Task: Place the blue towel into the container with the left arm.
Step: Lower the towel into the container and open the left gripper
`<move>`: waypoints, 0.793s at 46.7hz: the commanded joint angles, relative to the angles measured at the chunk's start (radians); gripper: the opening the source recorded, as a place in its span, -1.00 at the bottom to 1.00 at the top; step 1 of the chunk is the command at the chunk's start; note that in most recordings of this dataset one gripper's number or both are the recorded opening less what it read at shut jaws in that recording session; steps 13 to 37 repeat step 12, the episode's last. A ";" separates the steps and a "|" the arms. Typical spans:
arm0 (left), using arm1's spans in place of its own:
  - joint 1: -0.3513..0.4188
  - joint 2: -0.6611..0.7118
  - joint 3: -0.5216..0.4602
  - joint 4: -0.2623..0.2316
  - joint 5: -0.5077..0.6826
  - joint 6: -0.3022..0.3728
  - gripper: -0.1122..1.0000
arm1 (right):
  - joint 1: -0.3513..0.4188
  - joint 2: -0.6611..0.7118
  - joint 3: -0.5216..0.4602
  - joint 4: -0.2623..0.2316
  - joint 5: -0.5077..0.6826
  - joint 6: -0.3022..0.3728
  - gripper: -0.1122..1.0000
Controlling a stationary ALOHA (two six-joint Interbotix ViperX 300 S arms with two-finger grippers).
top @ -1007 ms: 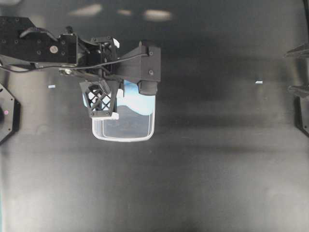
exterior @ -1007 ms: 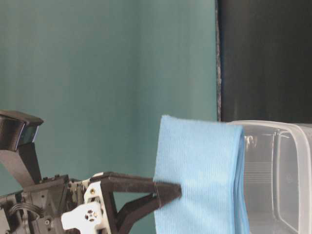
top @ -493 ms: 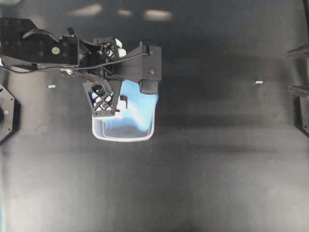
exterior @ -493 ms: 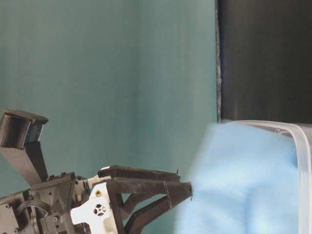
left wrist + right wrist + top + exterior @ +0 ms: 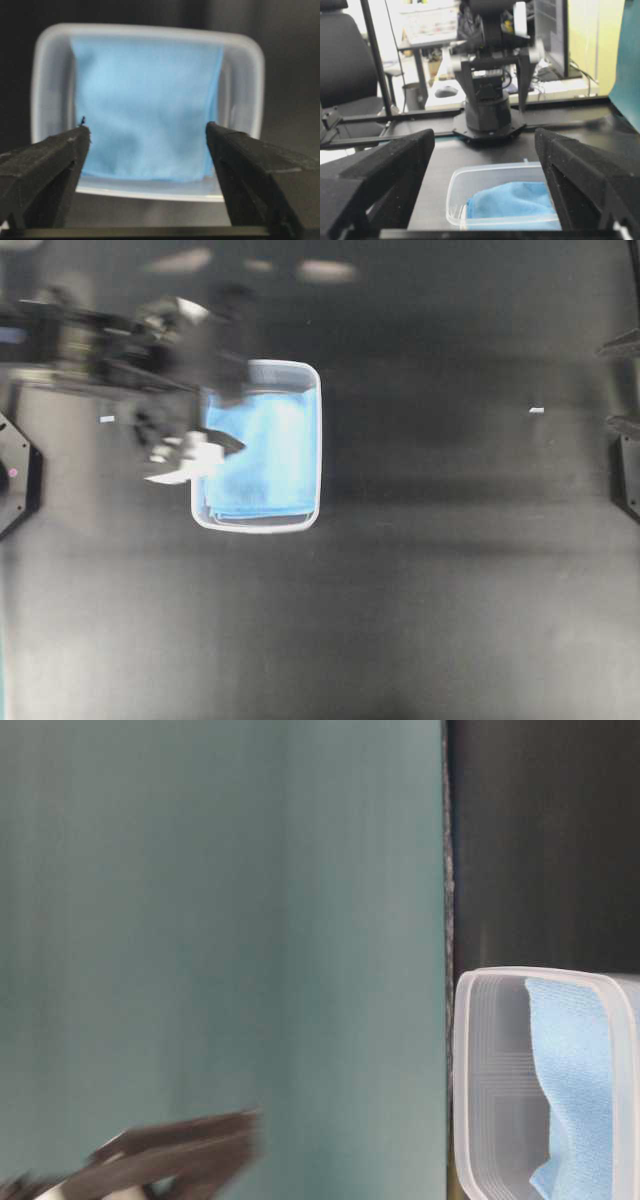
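Observation:
The blue towel (image 5: 265,455) lies flat inside the clear container (image 5: 318,440), filling most of it. My left gripper (image 5: 190,458) is blurred, over the left part of the container, open and empty. In the left wrist view the jaws of the left gripper (image 5: 147,129) stand wide apart, with the towel (image 5: 145,100) in the container (image 5: 245,100) beyond them. The table-level view shows the container (image 5: 470,1070) with the towel (image 5: 575,1060) inside it. My right gripper (image 5: 485,135) is open and empty, far from the container (image 5: 455,195) and towel (image 5: 512,200).
Two small white scraps (image 5: 537,410) (image 5: 107,419) lie on the black table. A black mount (image 5: 15,475) sits at the left edge. The left arm's base (image 5: 487,115) stands behind the container in the right wrist view.
My left gripper has let go of the towel, which dropped flat into the container. The gripper has risen a little, still over the left part of the container, moving fast and blurred.

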 commanded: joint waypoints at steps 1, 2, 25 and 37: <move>-0.003 -0.121 0.061 0.003 -0.095 -0.014 0.81 | -0.002 0.006 -0.009 0.003 -0.005 0.002 0.61; -0.003 -0.150 0.092 0.003 -0.127 -0.014 0.81 | -0.002 0.008 -0.009 0.003 -0.005 0.002 0.61; -0.008 -0.319 0.244 0.003 -0.256 0.003 0.80 | -0.003 0.006 -0.009 0.003 -0.005 0.003 0.61; -0.008 -0.319 0.244 0.003 -0.256 0.003 0.80 | -0.003 0.006 -0.009 0.003 -0.005 0.003 0.61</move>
